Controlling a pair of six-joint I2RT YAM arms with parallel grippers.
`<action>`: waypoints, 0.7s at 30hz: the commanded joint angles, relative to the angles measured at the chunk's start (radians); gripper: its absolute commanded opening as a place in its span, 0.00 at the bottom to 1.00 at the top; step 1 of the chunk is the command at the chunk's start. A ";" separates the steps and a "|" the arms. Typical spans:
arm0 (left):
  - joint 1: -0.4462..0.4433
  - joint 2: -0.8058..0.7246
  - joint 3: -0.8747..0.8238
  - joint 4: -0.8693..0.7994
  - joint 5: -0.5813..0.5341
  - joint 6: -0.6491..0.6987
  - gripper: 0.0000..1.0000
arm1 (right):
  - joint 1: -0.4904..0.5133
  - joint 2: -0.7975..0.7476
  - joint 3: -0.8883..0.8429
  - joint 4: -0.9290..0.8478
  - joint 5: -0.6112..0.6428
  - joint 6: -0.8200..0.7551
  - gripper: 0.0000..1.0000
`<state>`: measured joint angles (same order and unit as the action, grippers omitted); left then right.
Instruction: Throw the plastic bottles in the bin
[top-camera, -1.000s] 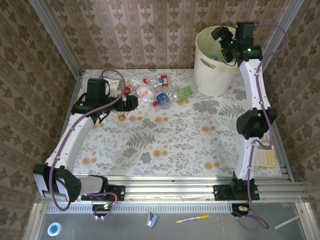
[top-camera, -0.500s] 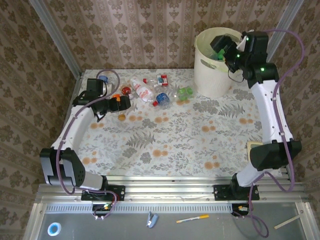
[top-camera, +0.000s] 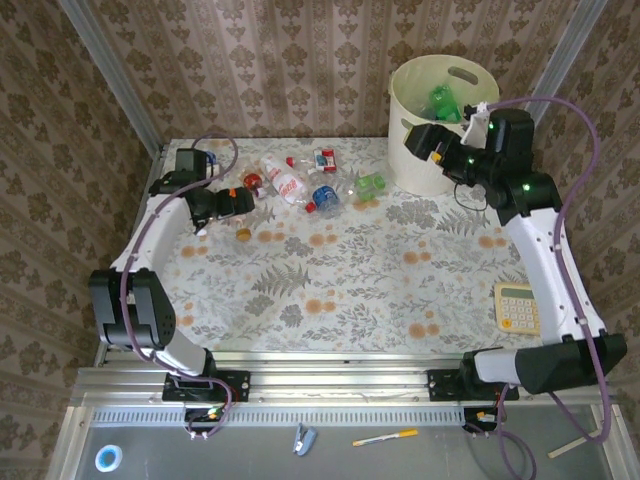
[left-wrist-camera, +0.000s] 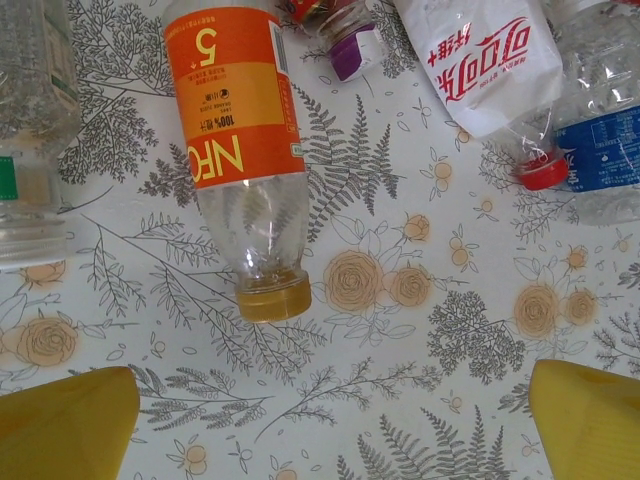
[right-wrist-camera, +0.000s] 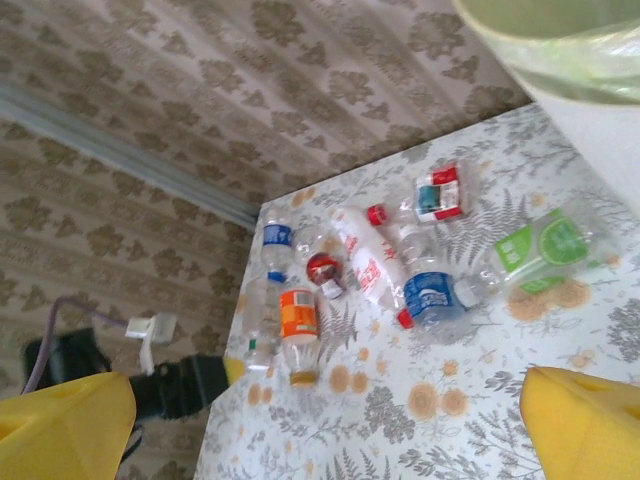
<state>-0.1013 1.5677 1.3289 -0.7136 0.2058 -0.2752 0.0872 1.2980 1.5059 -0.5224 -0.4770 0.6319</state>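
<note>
left claw (top-camera: 236, 204): released, jaws wide, nothing between them; low over the bench (top-camera: 350, 270) at the left end of the bottle pile
orange-label bottle (left-wrist-camera: 235, 150): lying flat, amber cap pointing at the left claw, just ahead of its yellow fingertips (left-wrist-camera: 65, 425), not touching
neighbours in the left wrist view: white-label bottle with red script (left-wrist-camera: 480, 60), red cap down-right; blue-label bottle (left-wrist-camera: 600, 150) touching it at the right edge; clear bottle (left-wrist-camera: 30, 130) at the left edge
plastic bottles (top-camera: 310, 182): loose cluster lying along the far side of the bench, left of the bin; green-label bottle (top-camera: 370, 184) is the nearest to the bin, still apart from it
bin (top-camera: 410, 170): upright at the far right corner of the bench; a green bottle (top-camera: 441, 99) lies inside on the liner
right claw (top-camera: 424, 140): released, empty, held up by the near-left side of the bin, above rim height, pointing towards the pile
calculator (top-camera: 523, 306): near right edge of the bench, well apart from the bottles
</note>
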 joint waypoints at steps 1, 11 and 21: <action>0.011 0.025 0.051 0.005 0.020 0.056 1.00 | 0.018 -0.045 -0.068 0.048 -0.052 -0.042 1.00; 0.034 0.092 0.104 0.021 0.095 0.151 1.00 | 0.110 -0.096 -0.154 0.031 -0.069 -0.157 1.00; 0.063 0.158 0.108 0.033 0.116 0.221 1.00 | 0.195 -0.089 -0.173 0.032 -0.060 -0.180 1.00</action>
<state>-0.0471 1.7073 1.4124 -0.6868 0.2935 -0.1081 0.2642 1.2205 1.3445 -0.4999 -0.5255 0.4770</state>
